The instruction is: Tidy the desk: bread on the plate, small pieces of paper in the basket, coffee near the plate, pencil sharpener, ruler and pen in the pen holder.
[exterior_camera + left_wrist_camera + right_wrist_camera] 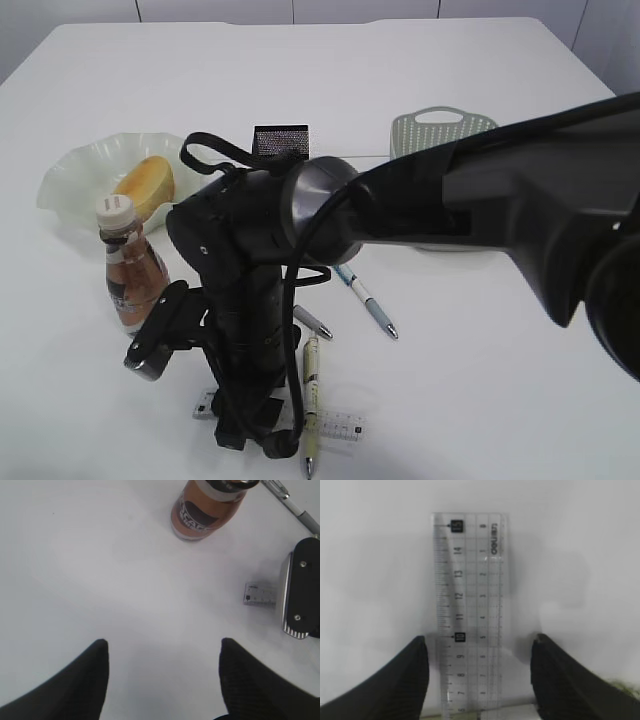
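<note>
From my remote station I see the right gripper (477, 667) lowered over the transparent ruler (470, 610) at the near edge of the white tabletop (480, 380), its jaws parted and standing either side of the ruler's width; whether the fingers (400, 680) touch it I cannot tell. The ruler lies flat, its printed scale running away from the wrist camera. In the exterior view the right arm reaches across from the right and hides most of the ruler, whose ends show beside the wrist. The left gripper (162, 680) hangs above bare tabletop with its jaws wide apart and nothing between them; its camera catches the coffee bottle (205, 507) ahead and one end of the ruler beside the other arm's finger. The coffee bottle stands upright just in front of the pale wavy plate (75, 170), on which the bread (147, 185) already lies. A yellowish pen (311, 400) lies crossing the ruler, a blue-and-white pen (368, 303) farther back, and a silver pen (314, 322) between them, partly hidden by the arm. The black mesh pen holder (280, 140) stands behind the arm, and the light green basket (440, 128) sits to the right, partly covered by it.
</note>
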Robot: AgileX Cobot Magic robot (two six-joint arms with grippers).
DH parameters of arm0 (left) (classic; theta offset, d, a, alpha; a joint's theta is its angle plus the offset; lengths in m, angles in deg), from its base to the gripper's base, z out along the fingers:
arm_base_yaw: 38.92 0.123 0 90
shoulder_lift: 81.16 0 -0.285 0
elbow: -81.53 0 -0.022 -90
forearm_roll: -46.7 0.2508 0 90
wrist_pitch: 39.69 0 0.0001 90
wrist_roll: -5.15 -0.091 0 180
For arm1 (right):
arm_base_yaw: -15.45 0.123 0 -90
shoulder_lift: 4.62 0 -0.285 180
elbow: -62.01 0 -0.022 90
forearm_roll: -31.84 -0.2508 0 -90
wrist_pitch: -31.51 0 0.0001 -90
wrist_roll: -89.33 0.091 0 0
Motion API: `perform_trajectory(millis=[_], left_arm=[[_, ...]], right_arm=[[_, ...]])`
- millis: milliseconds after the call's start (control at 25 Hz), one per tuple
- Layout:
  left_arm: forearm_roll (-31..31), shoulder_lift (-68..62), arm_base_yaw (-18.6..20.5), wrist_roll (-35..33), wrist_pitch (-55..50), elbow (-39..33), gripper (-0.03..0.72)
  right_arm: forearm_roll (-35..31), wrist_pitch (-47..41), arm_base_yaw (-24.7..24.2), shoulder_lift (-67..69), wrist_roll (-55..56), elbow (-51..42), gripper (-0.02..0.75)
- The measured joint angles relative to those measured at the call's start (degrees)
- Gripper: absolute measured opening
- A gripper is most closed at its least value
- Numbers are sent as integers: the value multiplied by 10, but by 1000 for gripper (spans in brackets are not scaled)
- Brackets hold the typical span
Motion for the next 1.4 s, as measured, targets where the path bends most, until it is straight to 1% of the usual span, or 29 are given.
perform_trajectory(millis=[200, 280, 560, 720, 880, 1000, 1120, 1240, 1400], left_arm=[[0, 0, 0, 0, 2, 0, 505], [0, 0, 0, 0, 4, 0, 505], [1, 0, 0, 0, 4, 0, 505], [1, 0, 0, 0, 4, 0, 505], [1, 0, 0, 0, 5, 0, 505], [1, 0, 0, 0, 5, 0, 505], [1, 0, 0, 0, 5, 0, 505], [1, 0, 0, 0, 5, 0, 505], [1, 0, -2, 0, 5, 0, 505]], right_arm=[[0, 0, 0, 0, 1, 0, 308], [0, 0, 0, 0, 1, 0, 273], [0, 0, 0, 0, 7, 1, 265], [0, 0, -1, 0, 59, 26, 265], [0, 0, -15, -13, 75, 53, 265], [0, 0, -38, -39, 76, 69, 265], [-6, 7, -71, -68, 78, 75, 265], [-30, 22, -116, -98, 80, 75, 265], [-63, 64, -172, -129, 80, 75, 265]])
